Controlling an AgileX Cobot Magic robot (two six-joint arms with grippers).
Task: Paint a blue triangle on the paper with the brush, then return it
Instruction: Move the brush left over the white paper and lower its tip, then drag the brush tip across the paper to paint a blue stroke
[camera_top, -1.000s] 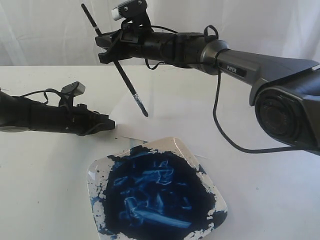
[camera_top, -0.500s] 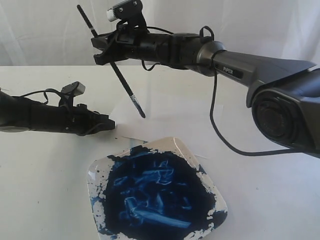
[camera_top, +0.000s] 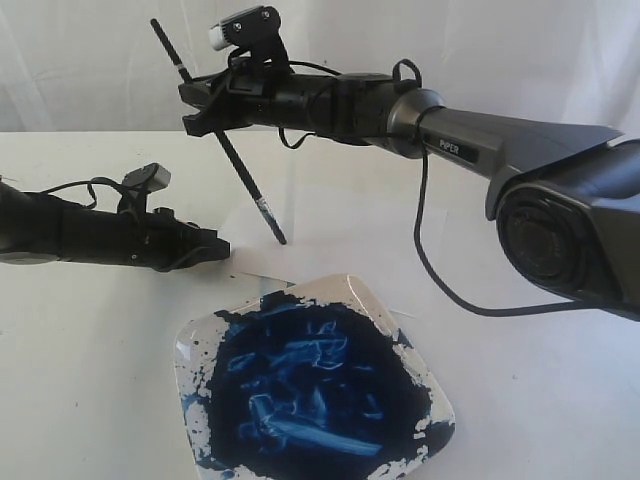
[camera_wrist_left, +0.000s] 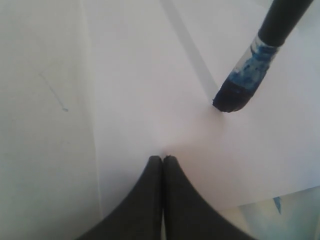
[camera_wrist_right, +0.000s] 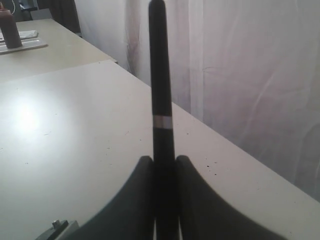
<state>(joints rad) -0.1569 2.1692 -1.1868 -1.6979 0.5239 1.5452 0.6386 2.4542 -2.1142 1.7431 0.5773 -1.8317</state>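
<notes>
One long, thin paintbrush (camera_top: 236, 168) with a black handle, a silver ferrule and a pale band near the handle end is pinched between the fingers of the right gripper (camera_top: 203, 106). The right gripper is held high above the off-white table (camera_top: 80, 350), beyond the far rim of a white square dish (camera_top: 184, 347) filled with dark-blue paint. The paintbrush is tilted, with its handle end raised away from the dish. Its dark blue-black bristles are pointed down towards the table just past the dish's far edge.

In the right wrist view the black handle is seen clamped between the two dark fingers, with the pale band just clear of them. A white curtain (camera_wrist_right: 250, 75) is seen behind.

A plain white rectangular sheet of paper (camera_wrist_left: 150, 75) is laid flat on the table behind the dish, and one corner of the dish is overlapped at the paper's near edge. The bristles are shown at the paper's surface, meeting their own shadow; whether the paper is actually touched cannot be told.

The left gripper (camera_wrist_left: 162, 159) is placed low over the paper, near the dish's far-left corner. Its fingers are pressed together with nothing between them, and it is kept apart from the bristles.

A faint thin bluish mark (camera_wrist_left: 52, 91) is seen on the table just beside the paper's side edge.
</notes>
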